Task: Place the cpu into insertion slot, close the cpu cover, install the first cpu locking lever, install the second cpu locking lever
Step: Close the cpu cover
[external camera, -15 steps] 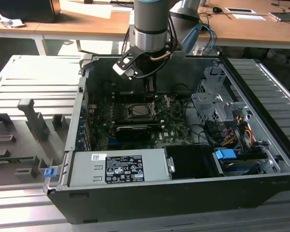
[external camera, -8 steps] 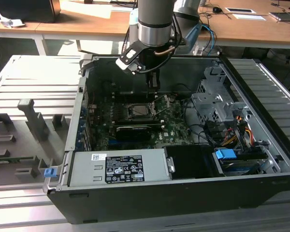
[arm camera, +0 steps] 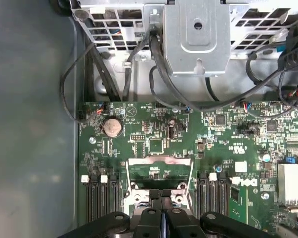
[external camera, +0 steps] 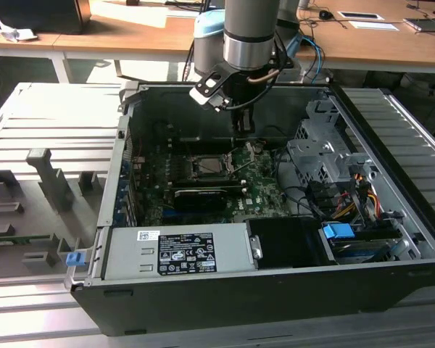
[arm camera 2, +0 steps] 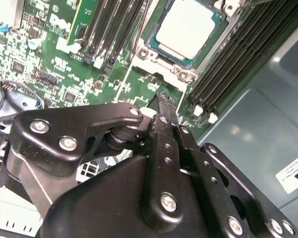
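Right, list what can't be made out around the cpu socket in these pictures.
1. The cpu: in the second wrist view, the picture's edge cuts off one side.
2. The insertion slot: in the exterior view, too small to tell whether anything is latched over it. In the second wrist view the cpu hides its contacts.
3. The cpu cover: in the first wrist view, the shut claw hides one end.

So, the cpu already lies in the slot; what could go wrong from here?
The shut hand hovers close to the cpu; a sideways slip might nudge the chip or scrape the memory slots beside it. The cpu cover stands open; pushed off-centre, it might bind or come down crooked on the chip.
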Controlling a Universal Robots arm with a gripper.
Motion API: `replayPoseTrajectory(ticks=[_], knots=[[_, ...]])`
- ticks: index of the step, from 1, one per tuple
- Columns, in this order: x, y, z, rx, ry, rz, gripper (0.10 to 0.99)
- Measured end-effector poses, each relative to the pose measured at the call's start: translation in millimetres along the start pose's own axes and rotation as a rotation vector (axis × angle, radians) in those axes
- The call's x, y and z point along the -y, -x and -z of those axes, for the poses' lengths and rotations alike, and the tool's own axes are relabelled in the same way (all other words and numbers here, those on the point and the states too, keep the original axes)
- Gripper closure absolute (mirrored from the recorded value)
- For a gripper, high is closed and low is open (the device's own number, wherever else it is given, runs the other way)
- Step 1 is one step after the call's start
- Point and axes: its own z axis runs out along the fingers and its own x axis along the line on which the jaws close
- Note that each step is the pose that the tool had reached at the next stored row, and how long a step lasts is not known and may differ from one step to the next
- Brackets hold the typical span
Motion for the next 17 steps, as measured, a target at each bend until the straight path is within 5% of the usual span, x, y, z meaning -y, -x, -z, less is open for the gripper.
replayPoseTrajectory(ticks=[17], knots=[[-36.0, -0.4, -2.0, -0.0002, 0.000, 0.000, 0.980]])
